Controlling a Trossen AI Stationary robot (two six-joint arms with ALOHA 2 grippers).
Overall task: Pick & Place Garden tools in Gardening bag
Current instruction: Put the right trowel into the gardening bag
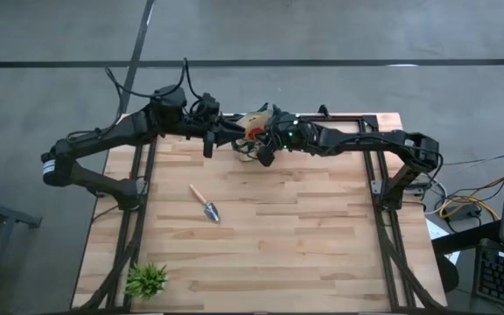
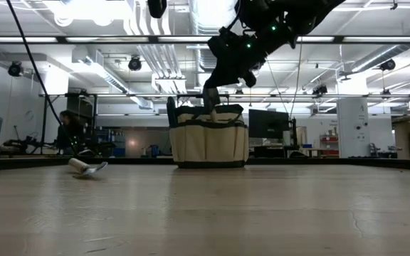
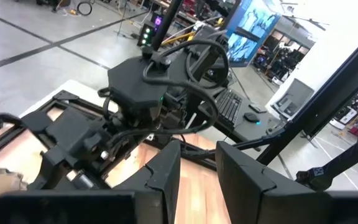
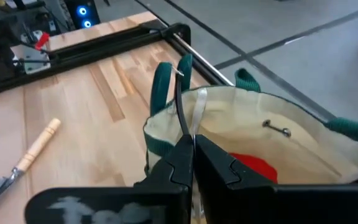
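Observation:
The tan gardening bag with green trim stands at the table's far middle; it also shows in the low view. A red item lies inside it. My right gripper is above the bag's near rim, shut on a thin dark and silver tool that points down into the bag. My left gripper is open and empty just left of the bag. One trowel with a wooden handle lies flat on the table. My right gripper pinches the thin tool between its two fingers from above, pointing down. The tool hangs below the fingers, its lower end at the bag's mouth. I see it edge-on and cannot tell which tool or which part it is.
A small spiky green plant stands at the near left corner. The two arms meet over the bag, wrists close together. The black frame rails run along the table's left and right sides. Bare wood lies between the trowel and the near edge.

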